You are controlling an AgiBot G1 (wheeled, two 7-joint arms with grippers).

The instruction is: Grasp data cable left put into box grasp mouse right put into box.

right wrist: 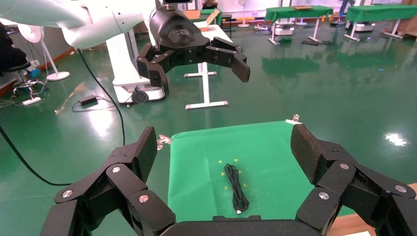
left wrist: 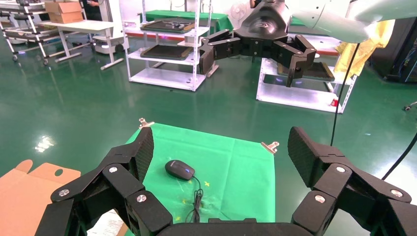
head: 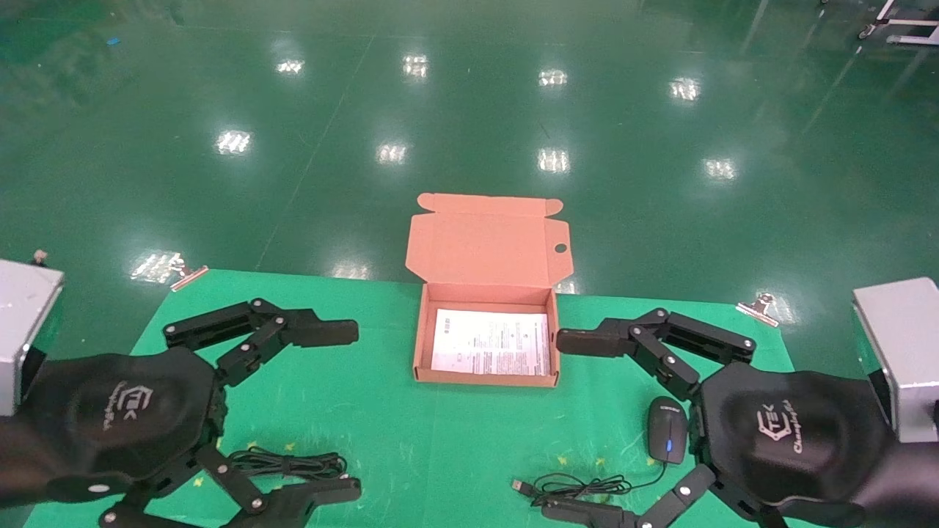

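Note:
The box lies open at the table's middle, its lid standing up at the back and a white leaflet inside. The data cable lies bundled on the green cloth at the front left, far below my open, empty left gripper. It also shows in the right wrist view. The mouse lies at the front right, its cord trailing left. My open, empty right gripper hovers high above the table. The mouse also shows in the left wrist view.
The green cloth is held by metal clips at its far corners. Grey metal blocks stand at the left and right edges. Green floor lies beyond the table. White racks stand far off.

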